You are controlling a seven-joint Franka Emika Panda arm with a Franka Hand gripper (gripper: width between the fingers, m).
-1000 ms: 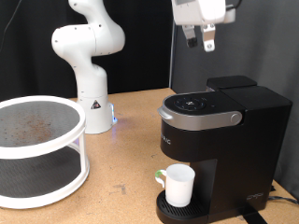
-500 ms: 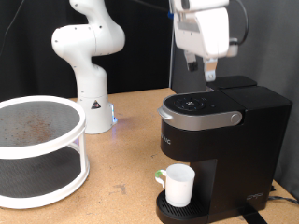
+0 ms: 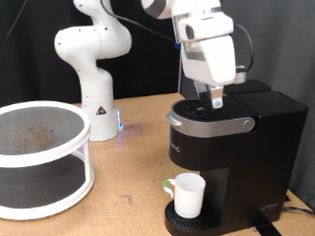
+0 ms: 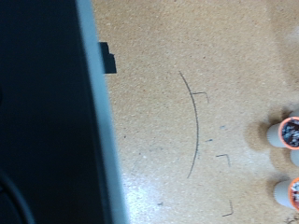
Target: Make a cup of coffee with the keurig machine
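Black and boxy, the keurig machine (image 3: 231,157) stands at the right of the table (image 3: 128,167) in the exterior view, its lid down, with the cup (image 3: 187,194) already on the round drip base below the spout, its small handle turned left. Just above the silver-rimmed button panel (image 3: 209,110) hangs the hand (image 3: 219,98), one fingertip almost on the panel; whether the fingers are apart or together I cannot tell, and nothing shows between them. Further left are a white two-tier round rack (image 3: 44,157) and the robot's own white base (image 3: 94,59), both well apart from the machine. By my judgement the machine is heavy and rigid, so it should stay put under a light downward press on a button, while the cup looks light, hard and breakable, best taken by its rim or wall rather than the little handle. Against the frame a second earlier, the hand has dropped from high above the machine to just over the panel; cup and machine have not moved. In the wrist view the machine's dark body (image 4: 42,112) fills one side, with bare wood-grain table beside it and two small orange-rimmed pods (image 4: 288,133) at the edge; no fingers show there.
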